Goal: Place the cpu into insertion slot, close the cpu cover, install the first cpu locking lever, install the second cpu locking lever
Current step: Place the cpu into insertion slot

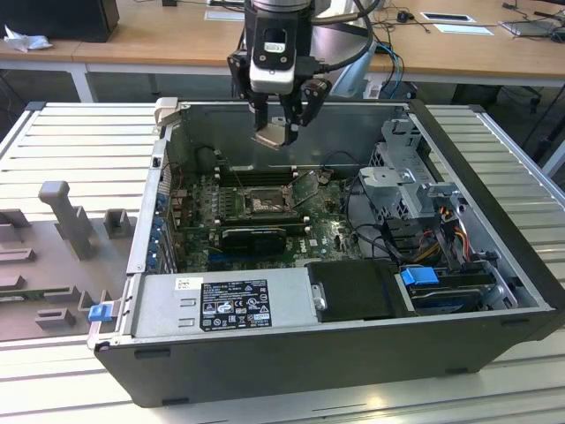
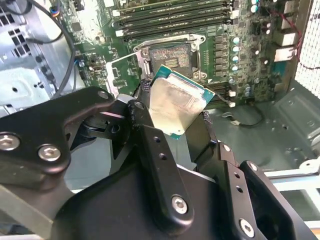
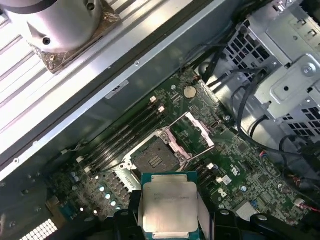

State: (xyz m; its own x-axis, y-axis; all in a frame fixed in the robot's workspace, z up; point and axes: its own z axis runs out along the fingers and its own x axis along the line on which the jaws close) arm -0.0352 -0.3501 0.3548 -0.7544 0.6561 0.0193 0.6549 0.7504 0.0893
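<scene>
My gripper (image 1: 276,132) hangs above the open computer case, shut on the cpu (image 1: 275,135). The cpu is a thin square chip with a pale silver top and a green edge, and it shows between the fingers in both wrist views (image 2: 177,104) (image 3: 169,204). The insertion slot (image 1: 265,204) (image 2: 171,56) (image 3: 152,157) lies bare on the green motherboard, well below the chip. The cpu cover (image 1: 305,185) (image 2: 123,73) (image 3: 193,131), a silver metal frame, stands swung open beside the slot.
Black memory sticks (image 1: 254,176) run along the slot's far side, and a long black card (image 1: 254,235) lies on its near side. A metal drive cage (image 1: 410,181) with loose cables fills the exterior view's right. The power supply (image 1: 221,303) sits at the front, and the case walls (image 1: 353,119) ring the board.
</scene>
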